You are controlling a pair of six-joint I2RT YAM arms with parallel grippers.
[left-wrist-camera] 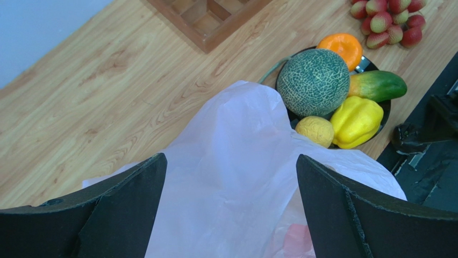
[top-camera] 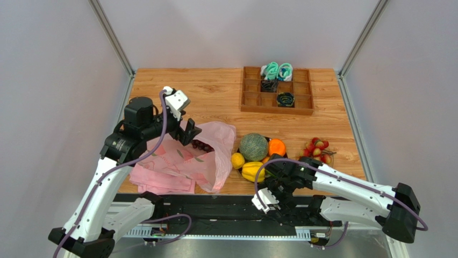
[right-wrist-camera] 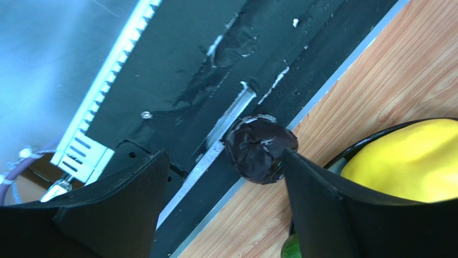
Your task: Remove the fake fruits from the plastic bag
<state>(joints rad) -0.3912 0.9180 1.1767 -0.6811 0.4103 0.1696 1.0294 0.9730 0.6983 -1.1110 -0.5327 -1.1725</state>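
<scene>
The plastic bag lies crumpled at the left centre of the top view, with its mouth turned to the right. Dark grapes show at that mouth, so I judge they are the fruit not yet taken out. The left tool hangs high above them with its fingers spread wide, gripping nothing. Its arm rises from the lower left and bends toward the bag.

The melon, orange, lemon and yellow lobed piece sit together on a black plate. The red berries lie apart, further right.

The right tool is low at the bottom edge of the worktop, beside the plate, with its jaws apart and empty. A dark wrinkled ball seems to touch one fingertip; what it is I cannot tell.
</scene>
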